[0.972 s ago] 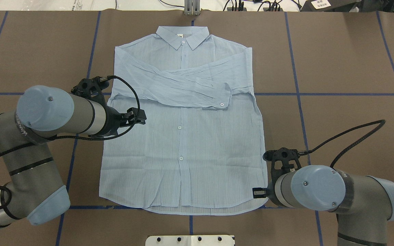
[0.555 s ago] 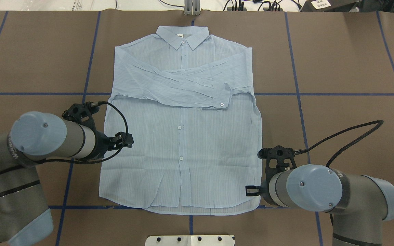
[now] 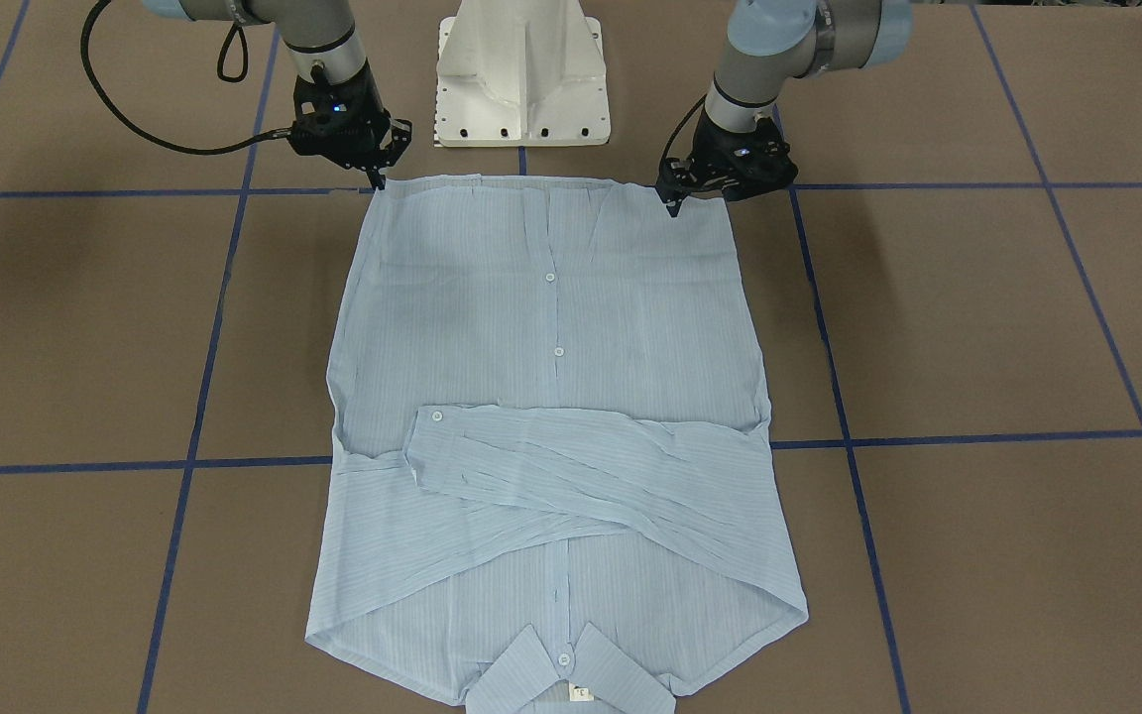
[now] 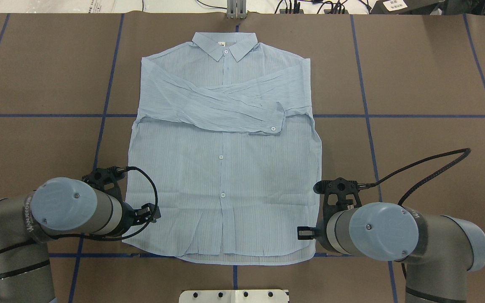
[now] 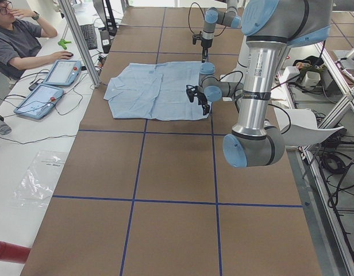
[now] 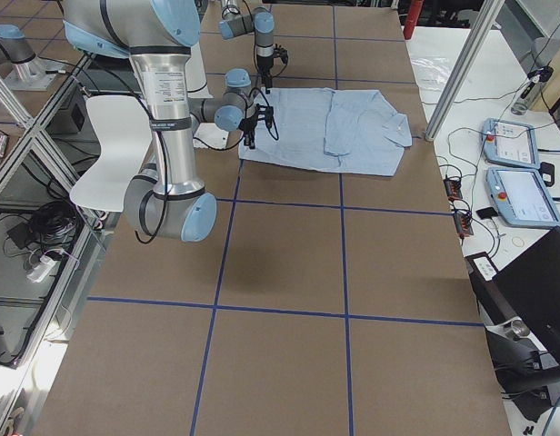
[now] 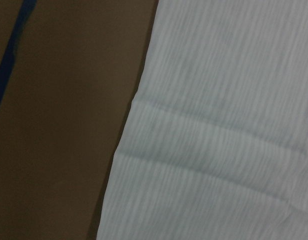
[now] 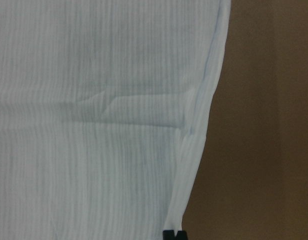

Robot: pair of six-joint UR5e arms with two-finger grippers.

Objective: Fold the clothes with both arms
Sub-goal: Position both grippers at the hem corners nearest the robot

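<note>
The pale-blue shirt (image 4: pixel 225 176) lies flat and face up on the brown table, its collar (image 4: pixel 225 45) far from me and both sleeves crossed over the chest. My right gripper (image 4: pixel 303 232) stands at the hem's right corner. In the right wrist view its fingertips (image 8: pixel 174 235) are closed together on the shirt's edge (image 8: pixel 194 150). My left gripper (image 4: pixel 149 209) hovers over the shirt's left side edge just above the hem corner and looks open. The left wrist view shows only that edge (image 7: pixel 134 125), no fingers. In the front view the left gripper (image 3: pixel 675 203) and right gripper (image 3: pixel 376 181) flank the hem.
My white pedestal base (image 3: pixel 521 79) stands just behind the hem. Blue tape lines (image 4: pixel 364 115) grid the table. An operator (image 5: pixel 19 40) sits with tablets (image 5: pixel 42 98) beyond the collar end. A metal post (image 4: pixel 236 10) stands at the far table edge.
My left gripper swept from the shirt's left side by the sleeve down to the hem's left corner. My right gripper slid slightly inward, and the shirt's right hem corner shifted with it.
</note>
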